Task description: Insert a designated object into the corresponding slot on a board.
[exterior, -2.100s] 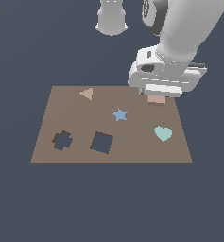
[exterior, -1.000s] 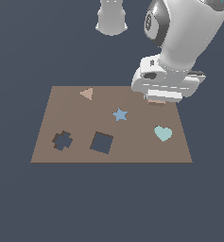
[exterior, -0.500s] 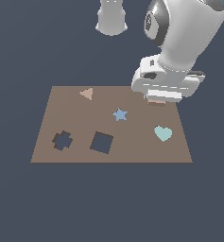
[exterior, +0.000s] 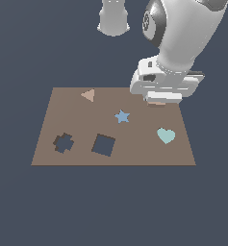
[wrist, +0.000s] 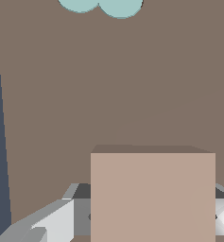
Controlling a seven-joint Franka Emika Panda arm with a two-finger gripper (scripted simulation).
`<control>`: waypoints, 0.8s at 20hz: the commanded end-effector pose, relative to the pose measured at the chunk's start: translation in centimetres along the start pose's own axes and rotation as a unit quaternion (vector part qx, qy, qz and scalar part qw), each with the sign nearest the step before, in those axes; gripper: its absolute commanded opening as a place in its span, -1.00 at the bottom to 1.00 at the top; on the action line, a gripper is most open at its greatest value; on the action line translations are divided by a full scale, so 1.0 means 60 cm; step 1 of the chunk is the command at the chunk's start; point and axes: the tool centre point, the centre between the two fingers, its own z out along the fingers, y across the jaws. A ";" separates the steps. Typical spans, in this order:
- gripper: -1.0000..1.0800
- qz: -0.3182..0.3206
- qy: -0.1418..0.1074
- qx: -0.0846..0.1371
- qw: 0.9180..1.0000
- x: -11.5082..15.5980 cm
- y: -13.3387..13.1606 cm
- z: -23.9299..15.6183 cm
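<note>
gripper (exterior: 157, 100) is clenched on the block (wrist: 152, 196), which is held between its fingers above the board (exterior: 77, 120). the slot (exterior: 103, 145) is seen well apart from the gripper, beyond the star (exterior: 121, 116).

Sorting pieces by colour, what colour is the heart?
Pale turquoise heart; clearest in the exterior view.

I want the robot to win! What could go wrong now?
The square hole is tilted, so the block may catch on its edge unless turned to match. The hole is also far across the board, and the blue star lies roughly on the way, so a low carry by the gripper could bump it.
</note>
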 end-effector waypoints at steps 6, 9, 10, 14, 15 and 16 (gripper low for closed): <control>-1.00 -0.058 0.000 0.000 0.998 0.006 0.039 -0.002; -1.00 -0.089 0.000 0.000 0.996 0.011 0.060 -0.003; -1.00 -0.101 0.000 0.000 0.995 0.013 0.067 -0.003; -1.00 -0.152 0.000 0.000 0.988 0.025 0.100 -0.004; -1.00 -0.166 0.000 0.000 0.986 0.029 0.109 -0.005; -1.00 -0.181 0.000 0.000 0.984 0.033 0.118 -0.005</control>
